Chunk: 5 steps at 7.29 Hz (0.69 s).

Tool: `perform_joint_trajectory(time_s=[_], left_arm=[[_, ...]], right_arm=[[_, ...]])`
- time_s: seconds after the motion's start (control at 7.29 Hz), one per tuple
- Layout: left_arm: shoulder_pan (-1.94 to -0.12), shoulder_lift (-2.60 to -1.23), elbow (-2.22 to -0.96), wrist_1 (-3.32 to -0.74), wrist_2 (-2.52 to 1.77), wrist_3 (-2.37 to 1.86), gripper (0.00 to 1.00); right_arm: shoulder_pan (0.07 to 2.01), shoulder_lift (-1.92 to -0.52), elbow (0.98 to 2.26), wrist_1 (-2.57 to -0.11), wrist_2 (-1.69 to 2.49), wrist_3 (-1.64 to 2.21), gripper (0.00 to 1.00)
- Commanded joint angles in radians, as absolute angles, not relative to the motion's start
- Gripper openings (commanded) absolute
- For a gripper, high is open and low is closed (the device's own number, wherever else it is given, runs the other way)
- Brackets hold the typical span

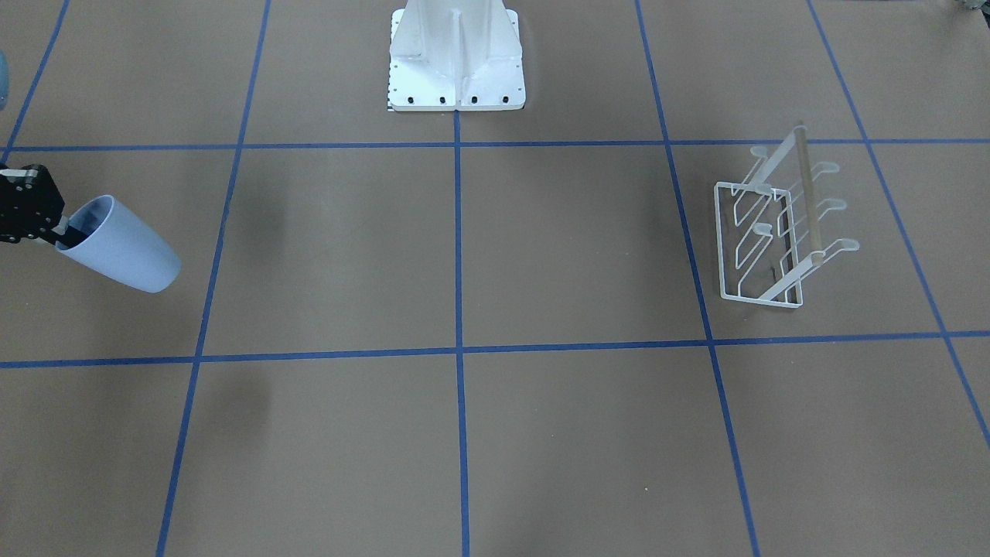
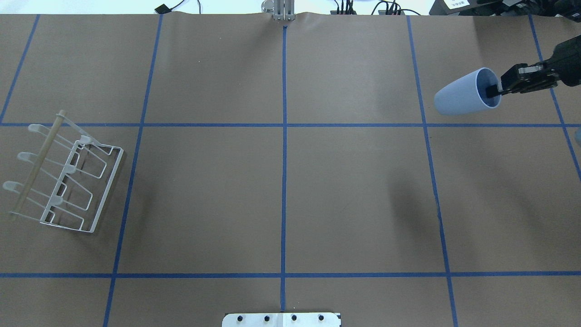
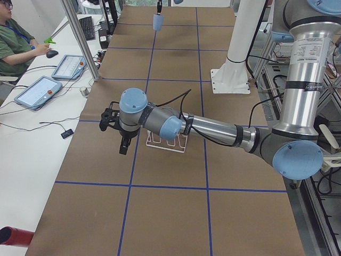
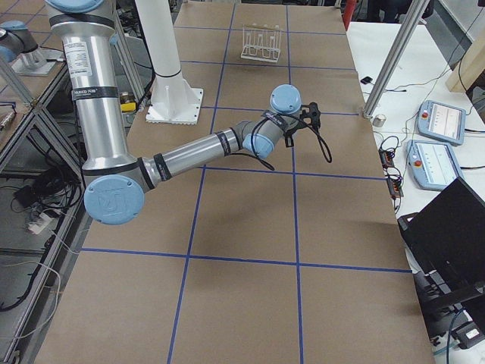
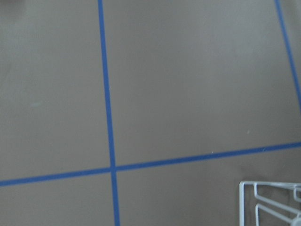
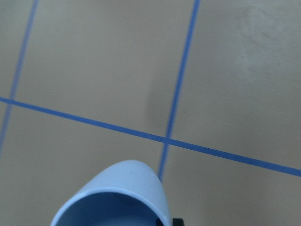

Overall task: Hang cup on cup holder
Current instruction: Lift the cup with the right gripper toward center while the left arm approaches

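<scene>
My right gripper [image 2: 493, 91] is shut on the rim of the pale blue cup [image 2: 460, 98], one finger inside its mouth. It holds the cup on its side above the table at the far right. The front view shows the same grip [image 1: 68, 229] on the cup [image 1: 124, 247], and the cup's rim fills the bottom of the right wrist view [image 6: 117, 197]. The white wire cup holder [image 2: 68, 181] with its wooden rod stands on the table at the far left, but on the right in the front view [image 1: 773, 232]. My left gripper [image 3: 123, 147] hovers beside the holder [image 3: 166, 141]; it is open.
The white robot pedestal [image 1: 456, 62] stands at the table's middle edge. Blue tape lines grid the brown table. An operator [image 3: 13, 42] sits at a side desk with tablets [image 3: 37, 92]. A corner of the holder's base frame [image 5: 270, 202] shows in the left wrist view.
</scene>
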State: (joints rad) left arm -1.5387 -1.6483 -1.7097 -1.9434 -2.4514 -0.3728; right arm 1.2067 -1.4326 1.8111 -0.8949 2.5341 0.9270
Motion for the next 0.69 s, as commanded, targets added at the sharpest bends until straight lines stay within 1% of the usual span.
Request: perform_joint_trajectory(time_s=[0.0, 0.41, 0.55], left_arm=[[-1.519, -1.647, -1.712, -2.217, -2.549, -0.645, 0.99], [-1.406, -1.647, -1.709, -2.738, -2.527, -1.181, 0.98], [-1.376, -1.651, -1.712, -2.838, -2.522, -1.284, 0.98]], right_arm=[[1.161, -1.433, 1.804, -0.585, 2.536, 1.252, 0.0], [1.118, -1.434, 1.802, -0.29, 2.528, 1.522, 0.0], [1.109, -1.433, 1.804, -0.209, 2.526, 1.585, 0.0]])
